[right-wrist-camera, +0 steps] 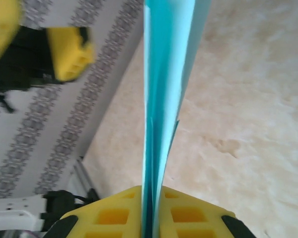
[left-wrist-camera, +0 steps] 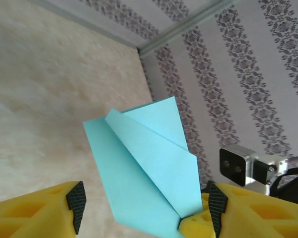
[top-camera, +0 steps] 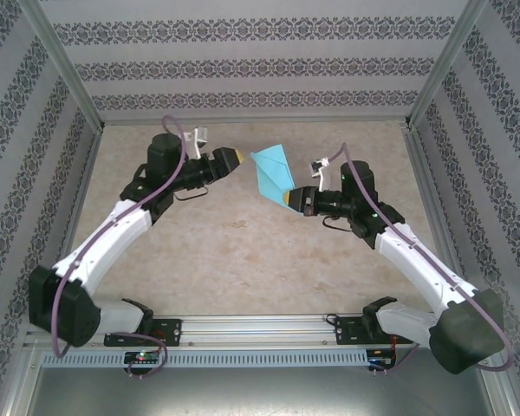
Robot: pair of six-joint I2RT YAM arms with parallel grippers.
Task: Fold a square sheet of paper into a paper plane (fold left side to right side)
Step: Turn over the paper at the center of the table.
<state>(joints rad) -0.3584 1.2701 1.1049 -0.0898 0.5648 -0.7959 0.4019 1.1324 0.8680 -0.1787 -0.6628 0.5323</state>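
R gripper (right-wrist-camera: 150, 201): fingers pinched narrow on the paper plane (right-wrist-camera: 165, 74), which stands edge-on between the yellow pads. Its folded layers spread apart away from the grip and it's clear of the table (top-camera: 243, 260). In top view the grip sits at the plane's near end, w/ the rest fanning away toward the back.

Just beyond, L gripper (top-camera: 231, 159): fingers wide, holding nothing. Top view puts a gap between it and the paper. In the L wrist view the plane looks framed between its pads, prob. just perspective.

Judged step: plane is folded, R carries it alone, set-down is left. To do it well:
- Pinch on the centre crease, not the wings.
- L backs straight off w/o brushing the near flap.
- R lowers slow & level, opens only once the paper rests on the table.

Risk: thin sheet twists or springs open if squeezed off-crease. Far back: patterned wall (top-camera: 260, 69).
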